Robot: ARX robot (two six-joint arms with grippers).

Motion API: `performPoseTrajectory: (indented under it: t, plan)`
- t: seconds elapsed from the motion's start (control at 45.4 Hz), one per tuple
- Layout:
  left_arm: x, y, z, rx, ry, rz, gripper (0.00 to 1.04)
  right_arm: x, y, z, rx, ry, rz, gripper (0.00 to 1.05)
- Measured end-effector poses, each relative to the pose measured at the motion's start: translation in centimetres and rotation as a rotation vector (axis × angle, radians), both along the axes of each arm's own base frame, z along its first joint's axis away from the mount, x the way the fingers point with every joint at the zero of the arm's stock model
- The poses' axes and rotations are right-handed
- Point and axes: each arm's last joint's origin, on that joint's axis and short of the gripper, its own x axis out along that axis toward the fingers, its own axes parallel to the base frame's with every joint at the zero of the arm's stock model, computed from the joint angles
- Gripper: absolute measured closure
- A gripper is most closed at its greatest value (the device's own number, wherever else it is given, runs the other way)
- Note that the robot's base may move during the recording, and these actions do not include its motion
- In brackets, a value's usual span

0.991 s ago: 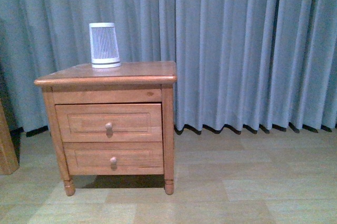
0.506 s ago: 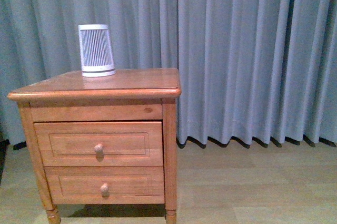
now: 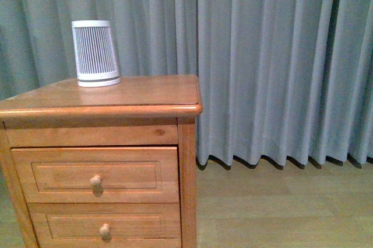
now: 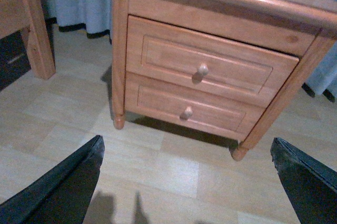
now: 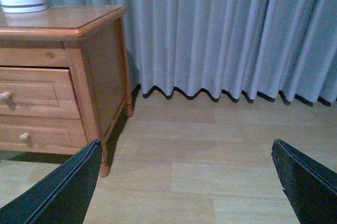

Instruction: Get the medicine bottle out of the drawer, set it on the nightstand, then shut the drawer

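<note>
Nightstand [image 3: 145,108] stands on the wooden floor [image 3: 280,201] against the grey curtain [image 3: 274,61], at the left of the front view. Its counter carries one item: a white ribbed device [image 3: 95,53], upright, near the rear edge and left of the middle.

The drawer [image 3: 96,175], upper of two, has its front in against the frame. Whether it is fully home cannot be told. Its round knob [image 3: 96,182] is at the centre of the panel. The lower drawer [image 3: 105,224] sits directly beneath with its own knob [image 3: 105,231].

The medicine bottle is not seen in any view, and the drawer interior is hidden.

Left jaws stand wide, holding nothing, with dark fingers [image 4: 63,182] over the floor in front of the nightstand and apart from it. A bed frame post [image 4: 37,29] stands beside the nightstand.

Right jaws stand wide, holding nothing, with fingers [image 5: 58,187] over the floor off the nightstand's right side
</note>
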Motion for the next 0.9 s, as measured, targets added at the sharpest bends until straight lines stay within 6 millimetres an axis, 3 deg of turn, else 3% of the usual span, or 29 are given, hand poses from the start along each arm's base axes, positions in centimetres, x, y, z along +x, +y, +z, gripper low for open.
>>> performPoseTrajectory:
  t: [0.154, 0.286, 0.374, 0.594, 0.903]
  plan:
    - [3.4, -1.0, 1.0, 0.009, -0.062, -0.03, 0.07, 0.0, 0.0, 0.0, 0.0, 0.0, 0.0, 0.07]
    - [7.9, -2.4, 0.7, 0.032, -0.107, -0.039, 0.07, 0.0, 0.0, 0.0, 0.0, 0.0, 0.0, 0.07]
    - [12.2, -3.8, -0.8, 0.056, -0.097, -0.047, 0.07, 0.0, 0.0, 0.0, 0.0, 0.0, 0.0, 0.07]
    - [20.4, -5.8, -4.4, 0.155, -0.041, -0.038, 0.07, 0.0, 0.0, 0.0, 0.0, 0.0, 0.0, 0.07]
    - [29.5, -5.2, -8.6, 0.163, 0.047, -0.059, 0.07, 0.0, 0.0, 0.0, 0.0, 0.0, 0.0, 0.07]
